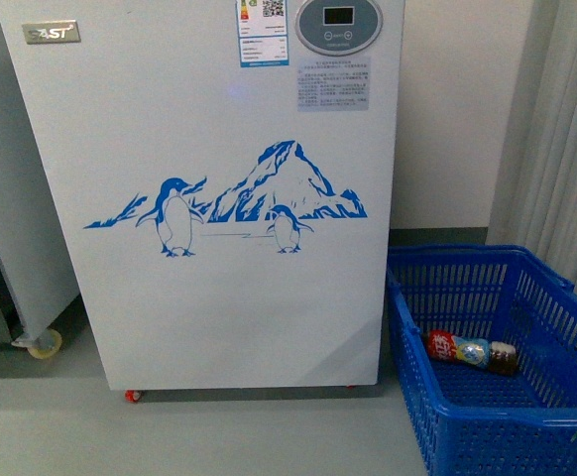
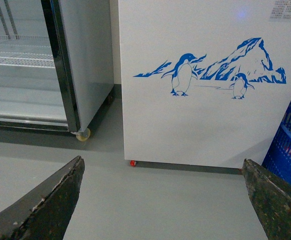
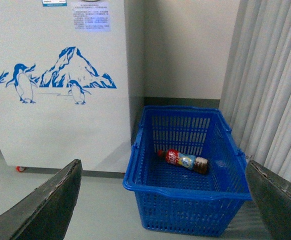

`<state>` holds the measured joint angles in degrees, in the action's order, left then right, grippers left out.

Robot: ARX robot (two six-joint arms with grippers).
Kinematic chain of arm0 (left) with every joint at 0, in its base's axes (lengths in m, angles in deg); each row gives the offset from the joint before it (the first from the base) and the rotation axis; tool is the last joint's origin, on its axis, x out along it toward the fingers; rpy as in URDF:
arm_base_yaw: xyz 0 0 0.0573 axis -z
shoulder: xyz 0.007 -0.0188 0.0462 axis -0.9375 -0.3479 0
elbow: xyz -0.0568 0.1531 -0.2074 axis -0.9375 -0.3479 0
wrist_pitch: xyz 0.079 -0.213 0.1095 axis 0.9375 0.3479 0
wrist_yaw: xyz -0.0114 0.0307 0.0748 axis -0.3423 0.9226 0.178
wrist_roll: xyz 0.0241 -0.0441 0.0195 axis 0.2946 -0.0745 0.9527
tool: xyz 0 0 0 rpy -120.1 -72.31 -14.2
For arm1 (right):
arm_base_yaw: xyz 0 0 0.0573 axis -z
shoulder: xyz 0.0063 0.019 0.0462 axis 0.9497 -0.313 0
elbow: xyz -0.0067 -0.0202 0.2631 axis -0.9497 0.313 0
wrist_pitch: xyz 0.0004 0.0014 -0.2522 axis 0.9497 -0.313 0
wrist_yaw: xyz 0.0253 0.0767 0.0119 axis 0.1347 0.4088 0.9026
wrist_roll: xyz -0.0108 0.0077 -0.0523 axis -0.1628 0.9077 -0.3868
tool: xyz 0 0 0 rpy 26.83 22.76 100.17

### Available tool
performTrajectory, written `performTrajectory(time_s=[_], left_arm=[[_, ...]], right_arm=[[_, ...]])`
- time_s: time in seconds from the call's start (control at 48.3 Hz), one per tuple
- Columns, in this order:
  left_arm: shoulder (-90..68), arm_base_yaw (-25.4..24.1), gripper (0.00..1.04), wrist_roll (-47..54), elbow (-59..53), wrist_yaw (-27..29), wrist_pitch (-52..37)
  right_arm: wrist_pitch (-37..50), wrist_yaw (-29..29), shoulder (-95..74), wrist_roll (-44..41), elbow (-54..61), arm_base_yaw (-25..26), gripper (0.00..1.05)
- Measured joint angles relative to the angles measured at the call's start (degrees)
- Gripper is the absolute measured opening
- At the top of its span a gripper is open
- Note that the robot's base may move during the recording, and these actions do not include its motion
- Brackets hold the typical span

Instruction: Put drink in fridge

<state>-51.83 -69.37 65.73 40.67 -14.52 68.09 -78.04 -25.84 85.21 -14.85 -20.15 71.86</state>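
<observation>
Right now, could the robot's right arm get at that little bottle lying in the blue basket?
Probably yes. The drink lies alone on the floor of the open-topped blue basket, nothing covers it, and the right tool is open, facing it. Only the basket's walls could hinder.

The drink (image 3: pixel 185 161) lies on its side inside the blue basket (image 3: pixel 185 193), red cap toward the fridge (image 3: pixel 60 130). The blue basket stands on the grey floor (image 3: pixel 100 215), just right of the fridge. The right tool (image 3: pixel 162 162) is spread wide, holding nothing.
</observation>
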Motion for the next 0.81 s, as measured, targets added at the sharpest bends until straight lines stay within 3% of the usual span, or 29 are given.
performTrajectory(time_s=[0.807], left_arm=[[0.0, 0.0, 0.97, 0.0, 0.0, 0.0, 0.0]], right_arm=[[0.0, 0.0, 0.0, 0.0, 0.0, 0.0, 0.98]])
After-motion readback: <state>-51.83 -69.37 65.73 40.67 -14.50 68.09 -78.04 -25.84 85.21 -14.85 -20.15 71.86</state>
